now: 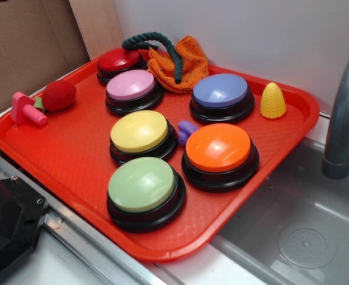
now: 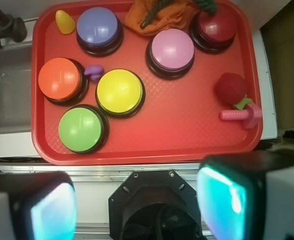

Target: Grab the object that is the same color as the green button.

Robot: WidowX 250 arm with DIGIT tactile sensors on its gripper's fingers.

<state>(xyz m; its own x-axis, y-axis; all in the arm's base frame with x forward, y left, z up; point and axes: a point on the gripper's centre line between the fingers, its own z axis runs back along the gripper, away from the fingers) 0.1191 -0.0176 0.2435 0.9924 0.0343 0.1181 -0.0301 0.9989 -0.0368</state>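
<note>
Looked straight down on a red tray (image 2: 187, 135) from above. Held six buttons: green button (image 2: 80, 129) at the near left, yellow (image 2: 119, 91), orange (image 2: 60, 79), blue (image 2: 98, 26), pink (image 2: 172, 49), red (image 2: 216, 25). Showed green rope (image 2: 154, 12) across orange cloth (image 2: 159, 17) at the far edge, partly cropped. Framed by blurred fingers (image 2: 227, 197) at the bottom, set wide apart.

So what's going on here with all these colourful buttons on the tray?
A robot arm is meant to pick up the dark green rope, which is darker than the green button. Nothing is being handled yet. The rope lies on an orange cloth at the far end of the red tray, and the open pincer hangs off the tray's near edge, holding nothing.
</note>
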